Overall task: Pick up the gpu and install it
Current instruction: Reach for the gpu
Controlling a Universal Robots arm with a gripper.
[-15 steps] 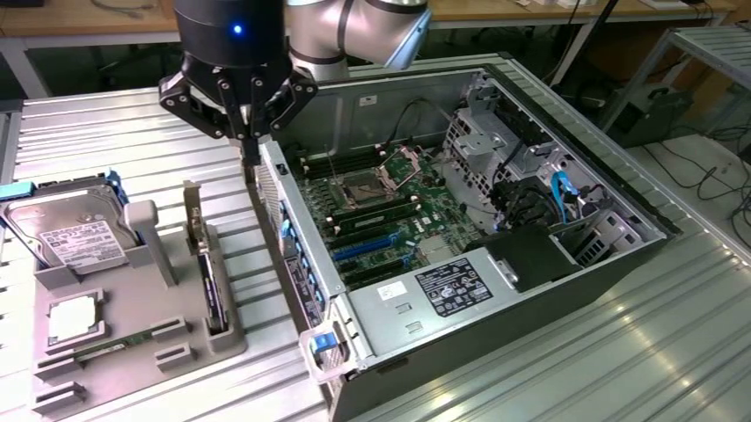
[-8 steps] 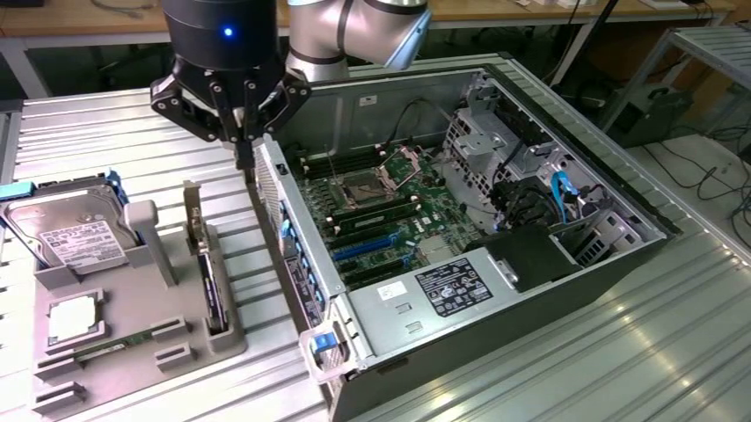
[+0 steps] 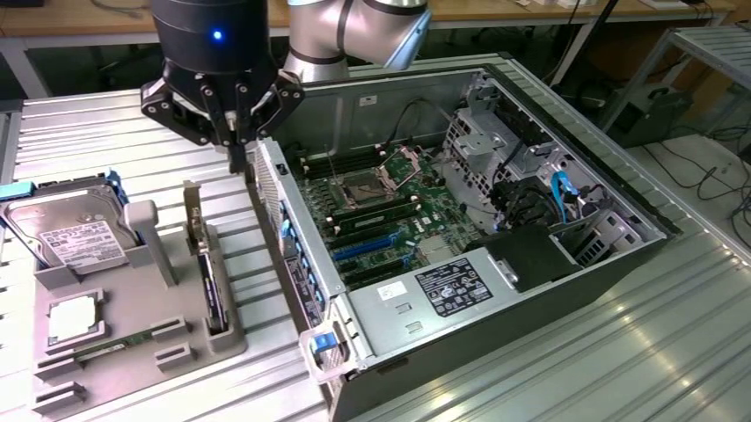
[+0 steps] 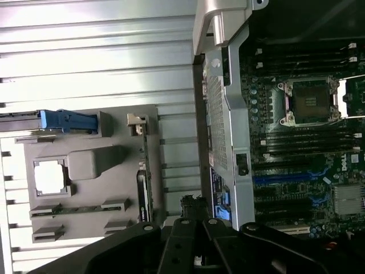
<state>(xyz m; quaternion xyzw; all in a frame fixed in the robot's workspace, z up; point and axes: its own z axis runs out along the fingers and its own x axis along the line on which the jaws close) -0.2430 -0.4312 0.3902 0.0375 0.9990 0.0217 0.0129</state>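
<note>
The gpu (image 3: 209,280) stands on edge in a slot of the grey fixture tray (image 3: 176,338), a thin dark card with its pale bracket strip (image 3: 192,211) at the far end. In the wrist view the gpu (image 4: 145,191) lies beside the open computer case (image 4: 228,114). My gripper (image 3: 238,163) hangs above the table between the tray and the case wall (image 3: 273,207), alongside the card. Its fingers (image 4: 191,202) look shut, with nothing between them.
The tray also holds a silver hard drive (image 3: 73,236) in a blue-handled carrier, a square processor (image 3: 73,316) and a green memory stick (image 3: 118,343). Inside the case lie the motherboard with its open CPU socket (image 3: 366,189), blue expansion slots (image 3: 366,251) and a power supply (image 3: 452,286).
</note>
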